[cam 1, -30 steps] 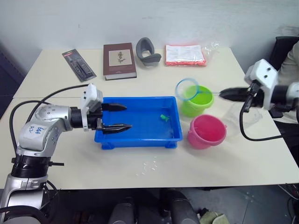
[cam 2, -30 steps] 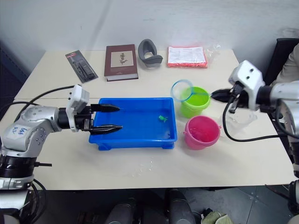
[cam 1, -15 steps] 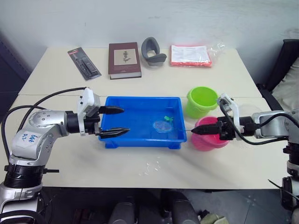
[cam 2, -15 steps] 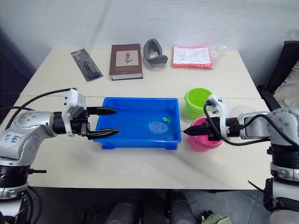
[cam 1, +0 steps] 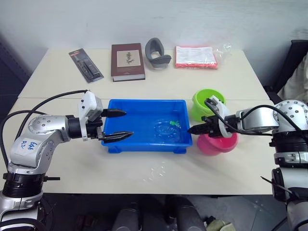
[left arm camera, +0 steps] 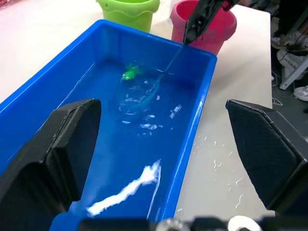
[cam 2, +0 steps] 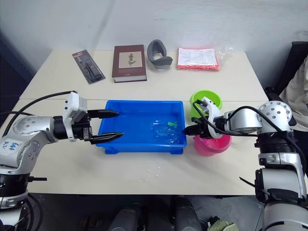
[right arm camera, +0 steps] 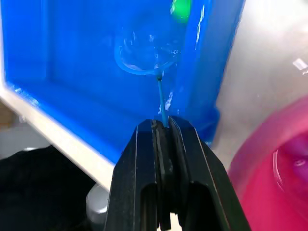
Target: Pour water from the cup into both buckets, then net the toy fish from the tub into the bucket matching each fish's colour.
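The blue tub [cam 1: 144, 109] holds water and a small green toy fish [cam 1: 173, 124]. My right gripper [cam 1: 190, 130] is shut on the net's thin handle at the tub's right rim. The net hoop [cam 1: 162, 129] lies in the water just left of the fish, as the right wrist view shows with the hoop [right arm camera: 144, 57] and the fish [right arm camera: 181, 7]. My left gripper [cam 1: 129, 124] stands open over the tub's left end, holding nothing. The green bucket [cam 1: 208, 102] and pink bucket [cam 1: 220, 143] stand to the right of the tub. The cup is hidden.
Along the far edge lie a black packaged item [cam 1: 85, 65], a brown book [cam 1: 127, 61], a grey curved object [cam 1: 157, 52] and a red-and-white packet [cam 1: 195, 57]. Water drops [cam 1: 156, 169] dot the table in front of the tub.
My right gripper has swung the net from above the green bucket down into the tub, then slid it left beside the green fish. The left arm has stayed put.
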Controlling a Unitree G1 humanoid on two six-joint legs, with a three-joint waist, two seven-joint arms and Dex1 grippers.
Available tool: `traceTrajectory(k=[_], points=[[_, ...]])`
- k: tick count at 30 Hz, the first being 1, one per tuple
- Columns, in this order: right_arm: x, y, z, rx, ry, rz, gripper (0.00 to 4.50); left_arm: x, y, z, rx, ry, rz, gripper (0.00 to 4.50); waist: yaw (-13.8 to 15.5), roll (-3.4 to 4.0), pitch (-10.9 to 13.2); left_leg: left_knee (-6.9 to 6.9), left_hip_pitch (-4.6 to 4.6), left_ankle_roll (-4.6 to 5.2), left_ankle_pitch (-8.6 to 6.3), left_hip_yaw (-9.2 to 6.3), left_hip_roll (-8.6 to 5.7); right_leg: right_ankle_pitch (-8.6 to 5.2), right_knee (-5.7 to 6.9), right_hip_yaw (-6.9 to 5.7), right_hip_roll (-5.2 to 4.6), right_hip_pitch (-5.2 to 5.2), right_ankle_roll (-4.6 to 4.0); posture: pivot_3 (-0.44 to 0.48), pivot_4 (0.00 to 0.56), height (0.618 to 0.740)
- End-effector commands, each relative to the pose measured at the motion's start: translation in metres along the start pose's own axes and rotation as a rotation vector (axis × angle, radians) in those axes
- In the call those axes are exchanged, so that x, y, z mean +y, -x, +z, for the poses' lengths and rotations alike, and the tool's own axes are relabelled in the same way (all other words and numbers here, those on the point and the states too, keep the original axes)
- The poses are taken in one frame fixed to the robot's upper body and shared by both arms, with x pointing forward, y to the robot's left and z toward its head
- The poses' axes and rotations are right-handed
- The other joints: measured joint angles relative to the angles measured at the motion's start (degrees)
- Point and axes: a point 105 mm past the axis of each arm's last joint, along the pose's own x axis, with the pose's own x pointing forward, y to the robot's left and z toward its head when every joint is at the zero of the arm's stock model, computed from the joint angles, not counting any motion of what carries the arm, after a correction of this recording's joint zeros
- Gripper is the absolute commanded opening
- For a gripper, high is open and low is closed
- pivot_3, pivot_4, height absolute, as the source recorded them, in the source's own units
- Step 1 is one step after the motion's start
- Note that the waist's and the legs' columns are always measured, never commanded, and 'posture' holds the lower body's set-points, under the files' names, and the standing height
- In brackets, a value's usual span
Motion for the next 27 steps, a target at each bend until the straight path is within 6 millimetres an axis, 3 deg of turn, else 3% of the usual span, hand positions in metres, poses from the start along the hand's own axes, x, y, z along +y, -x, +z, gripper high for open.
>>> traceTrajectory(k=[1,7,9,13,18,22,27], points=[[-0.001,0.013,0.014,-0.108,0.027,-0.081,0.00,-0.001,0.002,0.011,-0.030,-0.055,0.002,4.47,0.04,0.00,0.00,0.00,-0.04,0.02,-0.01,-0.04,0.00,0.01,-0.06,-0.03,-0.01,0.01,0.02,0.000,0.150,0.740],[0.026,0.030,0.009,-0.182,0.278,-0.115,0.00,0.003,0.001,0.014,-0.030,-0.075,-0.007,4.47,0.10,0.00,0.00,0.00,-0.26,0.12,-0.04,-0.15,-0.01,0.05,-0.23,-0.13,-0.04,-0.05,0.10,0.000,0.150,0.740],[0.025,0.032,0.004,-0.190,0.257,-0.101,0.00,0.004,-0.001,0.014,-0.027,-0.080,-0.016,4.47,0.01,0.00,0.00,0.00,-0.36,0.12,-0.04,-0.19,-0.01,0.07,-0.25,-0.17,-0.04,-0.10,0.12,0.000,0.150,0.740],[0.028,0.039,-0.005,-0.201,0.498,-0.175,0.00,0.007,-0.007,0.017,-0.032,-0.093,-0.041,4.47,0.04,0.00,0.00,0.01,-0.49,0.16,-0.02,-0.18,-0.02,0.08,-0.26,-0.18,-0.03,-0.19,0.15,0.000,0.150,0.740],[0.024,0.043,-0.001,-0.294,0.797,-0.191,0.00,0.007,-0.012,0.021,-0.042,-0.103,-0.066,4.47,0.08,-0.01,0.00,0.04,-0.80,0.21,0.00,-0.13,-0.05,0.11,-0.23,-0.14,0.00,-0.55,0.20,0.000,0.150,0.740],[0.023,0.053,0.004,-0.388,0.833,-0.143,0.00,0.008,-0.015,0.022,-0.052,-0.097,-0.083,4.47,0.12,-0.02,0.00,0.04,-0.82,0.25,0.00,-0.02,-0.08,0.17,-0.24,-0.04,0.01,-0.59,0.30,0.000,0.150,0.740],[0.009,0.089,0.012,-0.509,0.751,-0.206,0.00,0.010,-0.031,0.042,-0.142,-0.108,-0.113,4.47,0.66,-0.02,-0.01,0.07,-0.81,0.23,0.01,-0.01,-0.08,0.17,-0.20,-0.04,0.00,-0.59,0.30,0.000,0.150,0.740]])
